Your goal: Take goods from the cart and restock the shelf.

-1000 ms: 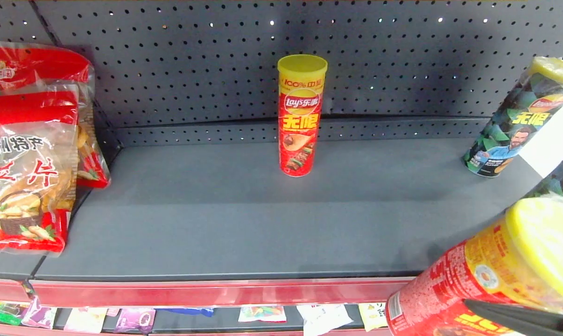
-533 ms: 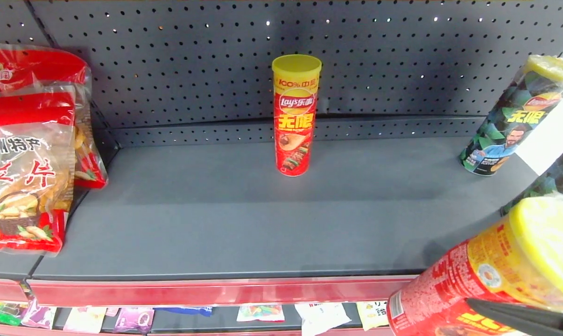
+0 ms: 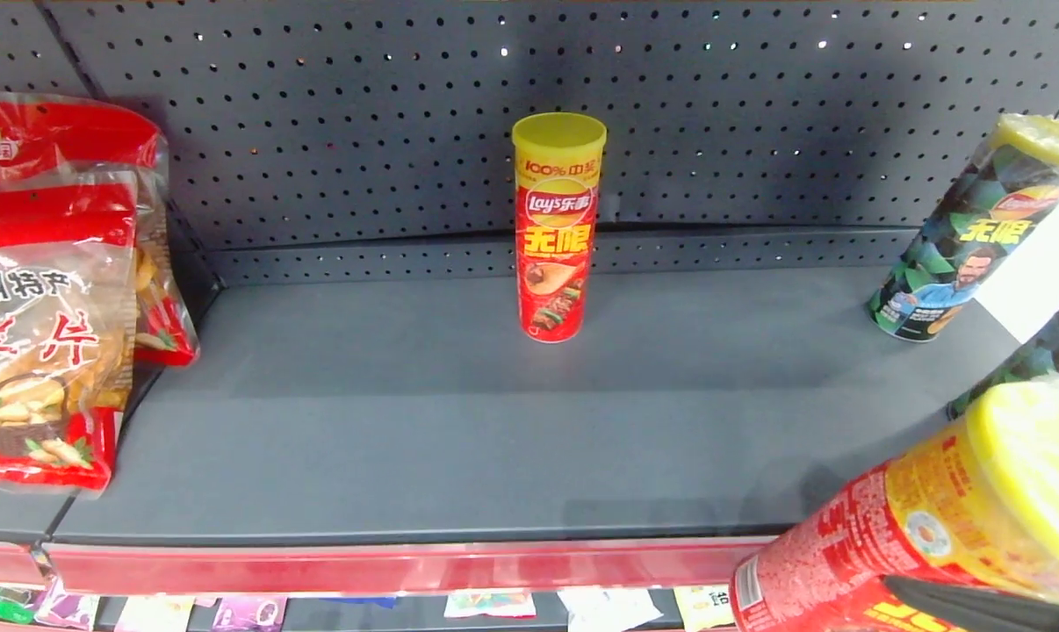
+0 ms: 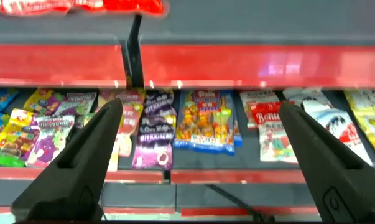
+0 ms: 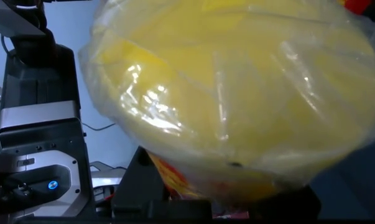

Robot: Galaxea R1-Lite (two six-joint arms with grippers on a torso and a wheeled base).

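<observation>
A red chip can with a yellow lid [image 3: 925,518] leans at the lower right of the head view, in front of the shelf's red front rail [image 3: 389,566]; my right gripper [image 3: 977,606] is shut on it, one black finger across its lower side. Its plastic-wrapped lid [image 5: 237,93] looms close in the right wrist view. Another red chip can [image 3: 556,228] stands upright at the back middle of the grey shelf board [image 3: 494,439]. My left gripper [image 4: 203,155] is open with nothing between its fingers, in front of a lower shelf of candy packets [image 4: 206,121].
Red snack bags [image 3: 46,290] hang at the shelf's left end. Dark green chip cans [image 3: 968,237] stand at the right end, one nearer can [image 3: 1052,351] partly behind the held can's lid. The perforated back panel [image 3: 407,114] closes the rear. Open board lies between the middle can and both ends.
The whole head view has shifted slightly down and left, so the camera moved. The held can stays at the lower right in my right gripper. Nothing else changed.
</observation>
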